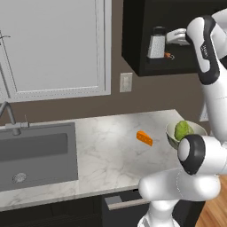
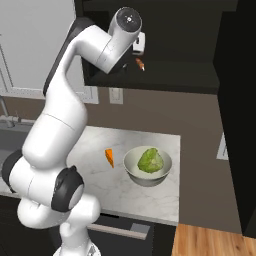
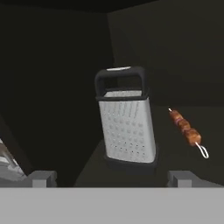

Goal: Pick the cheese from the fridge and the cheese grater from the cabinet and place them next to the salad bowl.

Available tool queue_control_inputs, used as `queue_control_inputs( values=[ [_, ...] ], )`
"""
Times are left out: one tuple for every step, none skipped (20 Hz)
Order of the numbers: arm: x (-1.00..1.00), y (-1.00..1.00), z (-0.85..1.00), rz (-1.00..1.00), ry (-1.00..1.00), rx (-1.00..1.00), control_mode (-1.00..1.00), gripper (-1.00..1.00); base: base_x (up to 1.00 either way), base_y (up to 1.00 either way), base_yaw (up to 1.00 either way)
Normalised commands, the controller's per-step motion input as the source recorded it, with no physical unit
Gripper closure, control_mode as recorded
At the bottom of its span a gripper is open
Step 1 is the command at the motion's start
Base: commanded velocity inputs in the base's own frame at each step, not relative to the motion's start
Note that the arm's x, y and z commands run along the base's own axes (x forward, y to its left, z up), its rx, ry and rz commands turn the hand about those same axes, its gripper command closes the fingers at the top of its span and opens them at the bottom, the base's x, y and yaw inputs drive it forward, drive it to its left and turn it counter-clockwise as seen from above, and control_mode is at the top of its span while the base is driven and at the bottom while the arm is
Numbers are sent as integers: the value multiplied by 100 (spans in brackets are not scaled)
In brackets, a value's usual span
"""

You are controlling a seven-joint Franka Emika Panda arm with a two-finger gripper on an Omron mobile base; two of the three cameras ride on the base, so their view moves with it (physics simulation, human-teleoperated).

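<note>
Cheese grater: 1 unit, upright on the floor of the open cabinet, a brown skewer lying just beside it. Rigid metal body, likely light but smooth and tapered; the black top handle or the 2 flat sides look the surest hold. Gripper: spread, empty, short of the grater. Cheese: 1 wedge, already on the counter near the salad bowl, which holds green leaves.

Brown wall w/ white cabinet doors, marble counter, grey sink, wood floor
</note>
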Motion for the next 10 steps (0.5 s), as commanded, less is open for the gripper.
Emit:
queue_control_inputs(
  values=[
    [27, 0, 0, 4, -4, 1, -100, -100, 0, 0, 0],
    [24, 0, 0, 3, -3, 1, -100, -100, 0, 0, 0],
    [24, 0, -1, 3, -2, 0, -100, -100, 0, 0, 0],
    [24, 0, -5, 3, -1, 0, -100, -100, 0, 0, 0],
    [22, -4, -5, 4, -1, 0, -100, -100, 0, 0, 0],
    [27, -11, -4, 5, -1, 0, -100, -100, 0, 0, 0],
    [28, -14, -3, 7, -1, 0, -100, -100, 0, 0, 0],
    [27, -13, -3, 7, -1, 0, -100, -100, 0, 0, 0],
    [26, -12, -4, 7, -2, 0, -100, -100, 0, 0, 0],
    [26, -11, -5, 7, -1, 0, -100, -100, 0, 0, 0]
  ],
)
